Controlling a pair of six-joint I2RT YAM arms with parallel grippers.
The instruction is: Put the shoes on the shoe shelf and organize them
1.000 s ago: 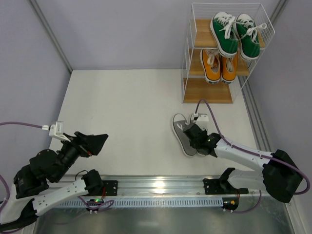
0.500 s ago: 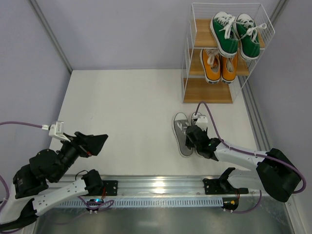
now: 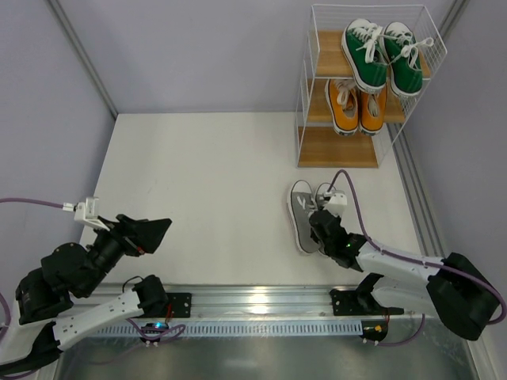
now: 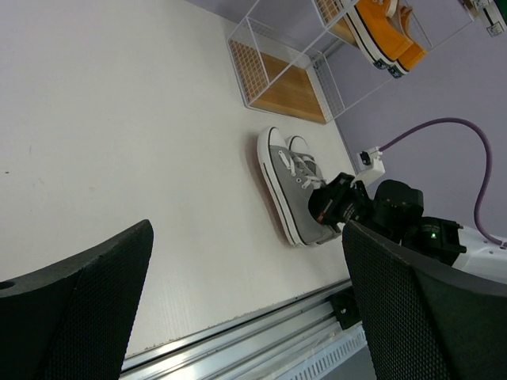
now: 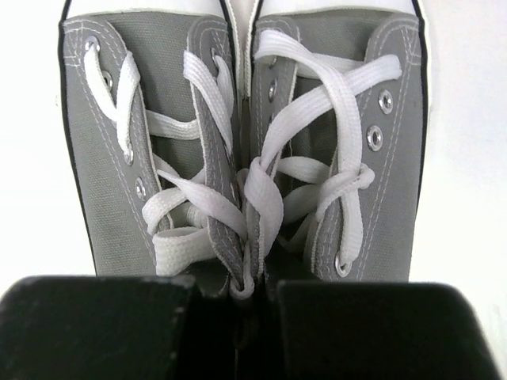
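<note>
The left hand (image 3: 146,233) hangs spread and idle over the near tabletop (image 3: 198,174). The right hand (image 5: 236,293) is pinching the inner collars of both grey shoes (image 3: 304,207) together at the heel end. The pair stands on the tabletop, toes pointing away from the arm. Lift both level, watching that neither slips. Ease them onto the bare bottom board (image 3: 339,148) of the shelf (image 3: 305,119), passing under the orange shoes (image 3: 358,103) and inside the wire sides. The green shoes (image 3: 380,51) fill the top.
</note>
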